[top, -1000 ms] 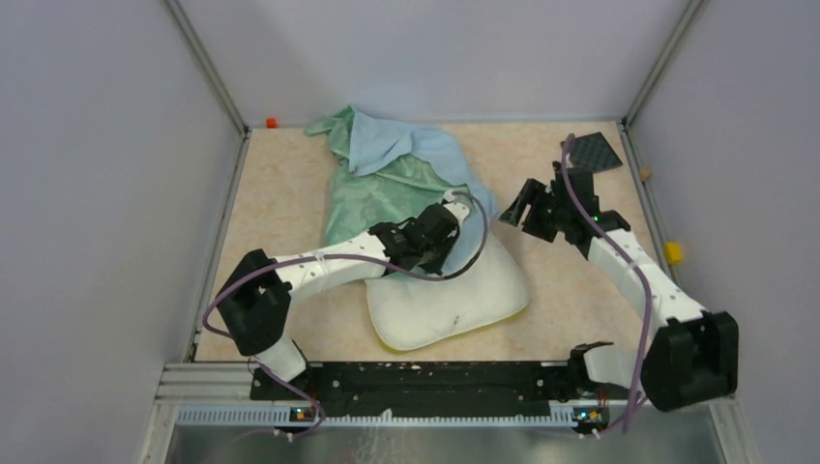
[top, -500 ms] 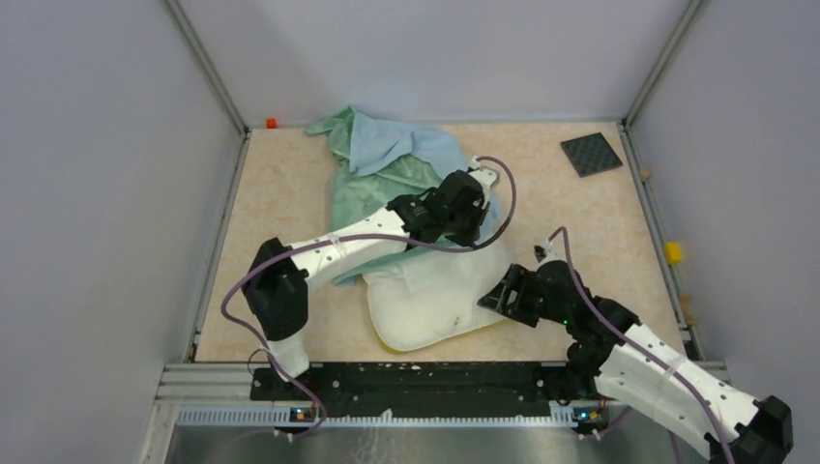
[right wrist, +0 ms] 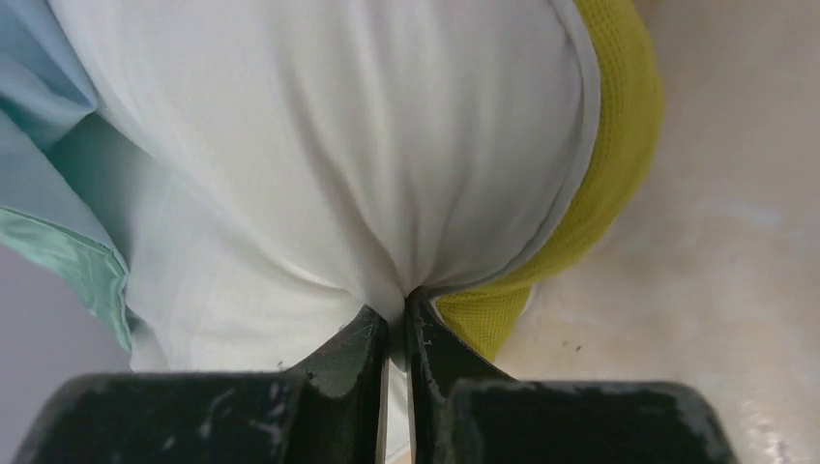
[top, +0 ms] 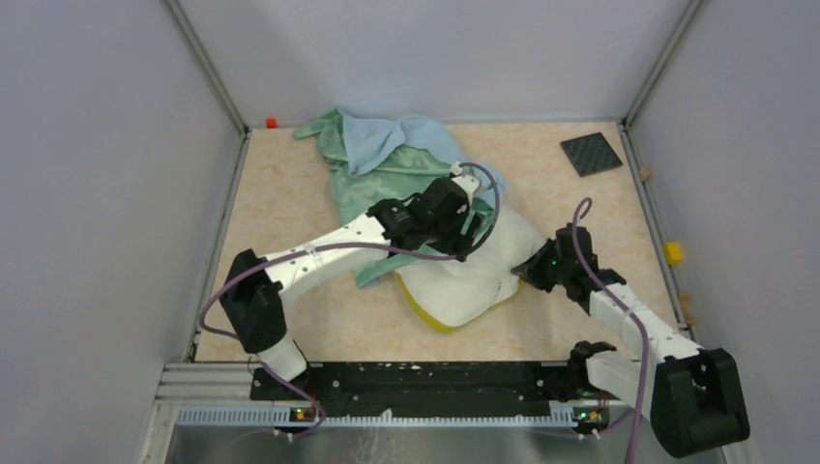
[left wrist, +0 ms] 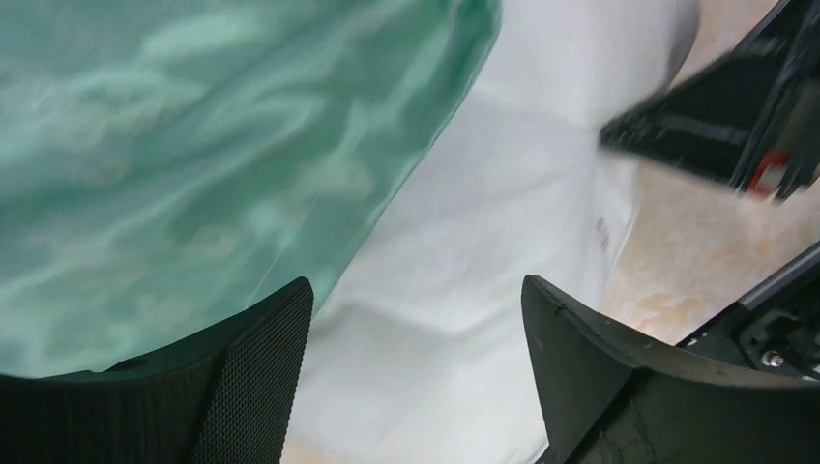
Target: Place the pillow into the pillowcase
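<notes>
A black square mat (top: pixel 591 153) lies in the table's (top: pixel 280 193) far-right corner.

The right pincer (right wrist: pixel 395 333) clamps its two dark fingers together on a gathered fold of the white pillow (right wrist: pixel 338 145), just beside the pillow's yellow band (right wrist: pixel 619 145), while the light-blue, green-edged pillowcase (right wrist: pixel 39 126) lies against the opposite side and pale speckled bench (right wrist: pixel 735 271) shows beyond the band.

Soft, diffuse light from above fills the overhead view, and shadows lie faint on the table (top: pixel 290 193). The left wrist view is motion-blurred, with the sheen of the pillowcase (left wrist: pixel 193 145) smeared into streaks. The right wrist view is sharper — folds in the pillow (right wrist: pixel 338 145) read clearly, evenly lit.
</notes>
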### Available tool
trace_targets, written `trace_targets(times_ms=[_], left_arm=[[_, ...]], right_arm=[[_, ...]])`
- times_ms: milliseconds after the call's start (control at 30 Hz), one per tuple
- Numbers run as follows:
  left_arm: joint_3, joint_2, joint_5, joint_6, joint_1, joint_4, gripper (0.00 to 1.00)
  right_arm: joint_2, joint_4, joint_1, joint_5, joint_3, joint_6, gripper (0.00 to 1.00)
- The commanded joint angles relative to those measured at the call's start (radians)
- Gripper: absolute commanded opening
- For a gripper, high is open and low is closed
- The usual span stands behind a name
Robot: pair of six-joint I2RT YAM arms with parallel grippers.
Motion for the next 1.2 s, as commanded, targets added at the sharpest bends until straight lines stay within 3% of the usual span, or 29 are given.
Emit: trace_targets(times_ms=[0,33,133,233,367,500,600,733,867,1100,1167], left_arm=[[-0.117,-0.142,-0.168,0.045,-0.002,-0.027,0.88],[-0.145,-0.151,-0.185,0.050,0.000,-0.020,0.90],[-0.195,-0.147,-0.188,0.051,0.010,0.018,0.98],[-0.187,-0.087,-0.233,0.053,0.011,0.055,0.99],[-0.128,0.030,-0.324,0.038,0.011,0.032,0.98],[-0.109,0.091,-0.433,0.009,0.011,0.034,0.86],[-0.108,0.113,-0.483,0.007,0.011,0.051,0.60],[-0.091,0.125,-0.450,0.021,0.009,0.056,0.22],[-0.070,0.103,-0.388,0.046,0.005,0.053,0.00],[0.057,0.076,-0.209,0.112,-0.048,0.013,0.00],[0.132,0.080,-0.165,0.113,-0.061,-0.030,0.00]], right_arm=[[0.089,-0.029,-0.106,0.026,0.134,-0.204,0.07],[0.103,-0.035,-0.107,0.032,0.157,-0.219,0.09],[0.110,-0.061,-0.107,0.029,0.204,-0.252,0.32],[0.061,-0.098,-0.107,0.029,0.221,-0.270,0.54],[-0.033,-0.173,-0.107,0.016,0.209,-0.274,0.64],[-0.140,-0.171,-0.105,-0.084,0.120,-0.221,0.67],[-0.196,-0.099,-0.095,-0.138,-0.001,-0.155,0.71],[-0.192,0.095,-0.089,-0.197,-0.112,-0.060,0.75],[-0.132,0.329,-0.086,-0.210,-0.186,0.006,0.78],[-0.044,0.538,-0.072,-0.146,-0.232,0.093,0.72],[-0.042,0.518,-0.072,-0.116,-0.179,0.077,0.53]])
